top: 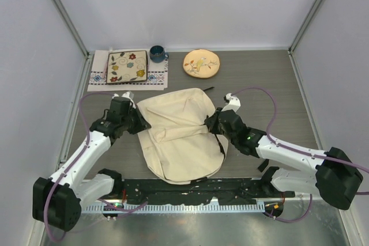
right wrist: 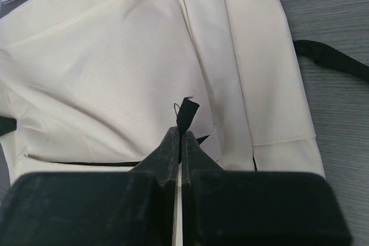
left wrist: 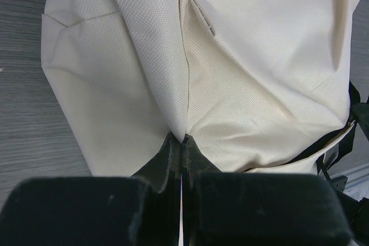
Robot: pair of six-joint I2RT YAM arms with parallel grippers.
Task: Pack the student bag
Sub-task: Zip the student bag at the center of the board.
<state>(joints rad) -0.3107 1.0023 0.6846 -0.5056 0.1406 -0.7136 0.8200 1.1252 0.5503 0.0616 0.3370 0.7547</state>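
We see the student bag (top: 179,136) lying flat in the middle of the surface (top: 259,84). Our left pincer (left wrist: 181,142) pinches its cream edge tight. Our right pincer (right wrist: 177,136) pinches its black tab (right wrist: 187,110). Behind the bag, well apart from it, sit a blue cup (top: 157,54), a round plate (top: 201,63) and a flowery tray (top: 127,66).

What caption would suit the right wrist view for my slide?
Right gripper, jaws shut on a black zipper pull of the cream backpack lying on the grey table.
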